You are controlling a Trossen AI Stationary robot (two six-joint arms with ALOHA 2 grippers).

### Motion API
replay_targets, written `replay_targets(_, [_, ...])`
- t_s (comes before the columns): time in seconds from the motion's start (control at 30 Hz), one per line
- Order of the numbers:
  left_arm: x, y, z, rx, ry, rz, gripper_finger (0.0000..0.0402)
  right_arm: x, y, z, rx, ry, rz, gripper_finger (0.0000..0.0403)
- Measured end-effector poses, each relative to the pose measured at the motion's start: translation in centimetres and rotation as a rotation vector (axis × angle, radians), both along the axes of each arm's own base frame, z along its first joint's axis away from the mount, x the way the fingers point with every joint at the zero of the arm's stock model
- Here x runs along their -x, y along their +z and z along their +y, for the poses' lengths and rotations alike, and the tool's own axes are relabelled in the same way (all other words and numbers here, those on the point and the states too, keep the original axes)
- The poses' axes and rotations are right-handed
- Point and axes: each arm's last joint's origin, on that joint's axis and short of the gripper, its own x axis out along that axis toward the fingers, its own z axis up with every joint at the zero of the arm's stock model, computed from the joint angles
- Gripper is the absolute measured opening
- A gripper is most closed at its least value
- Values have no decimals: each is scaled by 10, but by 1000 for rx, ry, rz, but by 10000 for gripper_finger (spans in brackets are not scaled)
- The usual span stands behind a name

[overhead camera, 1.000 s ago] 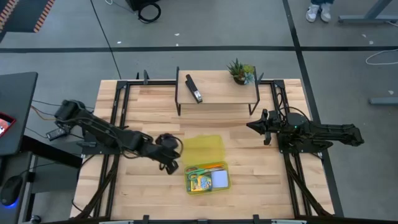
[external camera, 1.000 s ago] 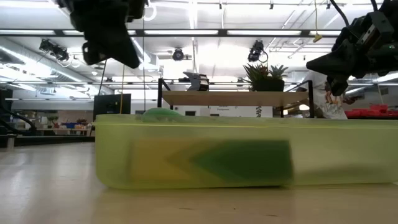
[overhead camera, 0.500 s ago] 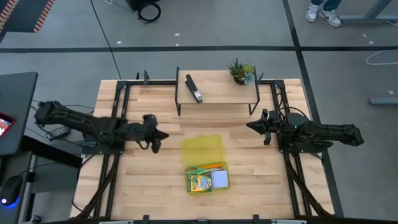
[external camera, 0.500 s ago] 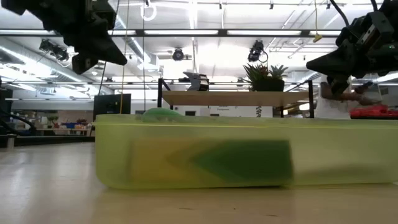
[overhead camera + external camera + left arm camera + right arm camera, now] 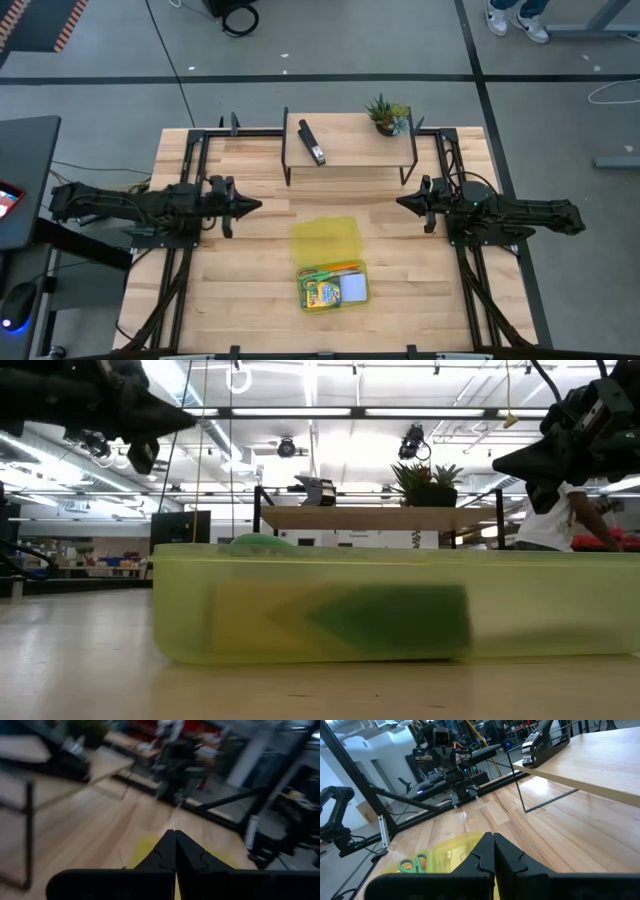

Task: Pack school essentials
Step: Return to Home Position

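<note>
A translucent yellow-green case (image 5: 333,286) sits open on the table, its lid (image 5: 327,241) lying flat on the far side. Inside lie a crayon box (image 5: 322,294), green-handled scissors (image 5: 318,272), orange pencils (image 5: 345,267) and a pale notepad (image 5: 354,290). No purple pen or red piece can be made out. My left gripper (image 5: 258,205) hovers shut over the table's left part, pointing right, well clear of the case. My right gripper (image 5: 400,203) hovers shut on the right side, pointing left. The low view shows the case wall (image 5: 400,615) up close.
A raised wooden shelf (image 5: 350,143) stands at the far edge, holding a black stapler (image 5: 313,142) and a small potted plant (image 5: 388,114). Bare wood lies on both sides of the case. A person (image 5: 560,525) stands beyond the table.
My left gripper has drawn back from beside the case's left side toward the table's left and far edges and risen. It has swung from slanting down to level, pointing right. The case and its contents have stayed put.
</note>
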Motion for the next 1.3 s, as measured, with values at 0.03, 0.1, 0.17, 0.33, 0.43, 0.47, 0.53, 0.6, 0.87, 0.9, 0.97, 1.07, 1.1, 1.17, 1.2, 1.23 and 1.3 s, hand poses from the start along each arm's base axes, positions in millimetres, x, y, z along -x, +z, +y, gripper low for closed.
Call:
replay_targets(0.03, [2,-1,0,-30,-27,-26,1,0,0,0,0,0,0,6])
replay_targets(0.1, [5,-4,1,-78,-68,-64,1,0,0,0,0,0,0,6])
replay_targets(0.17, [8,-10,2,-115,-94,-108,1,0,0,0,0,0,0,6])
replay_targets(0.33, [18,-21,6,-165,-81,-259,1,0,0,0,0,1,0,6])
replay_targets(0.43, [19,-26,4,-198,-131,-255,1,0,0,0,0,0,0,6])
replay_targets(0.47, [19,-27,4,-202,-143,-258,0,0,0,0,0,0,0,6])
replay_targets(0.53, [19,-28,3,-211,-165,-248,0,0,0,0,0,0,0,6])
replay_targets(0.6, [19,-31,3,-221,-181,-227,0,0,0,0,0,0,0,6])
replay_targets(0.87, [18,-36,4,-401,-131,-158,3,0,0,0,0,0,0,6])
replay_targets(0.9, [18,-38,5,-435,-119,-126,7,0,0,0,0,0,0,6])
replay_targets(0.97, [17,-42,5,-478,-99,-77,18,0,0,0,0,0,0,6])
replay_targets(1.07, [17,-45,7,-487,-65,-31,33,0,0,0,0,0,0,6])
replay_targets(1.1, [17,-47,7,-486,-61,-15,36,0,0,0,0,1,0,6])
replay_targets(1.17, [17,-50,7,-484,-62,19,40,0,0,0,0,0,0,6])
replay_targets(1.2, [17,-52,7,-483,-67,39,41,0,0,0,0,0,0,6])
replay_targets(1.23, [17,-54,7,-481,-72,65,42,0,0,0,0,0,0,6])
replay_targets(1.3, [18,-60,7,-476,-84,124,41,0,0,0,0,0,0,6])
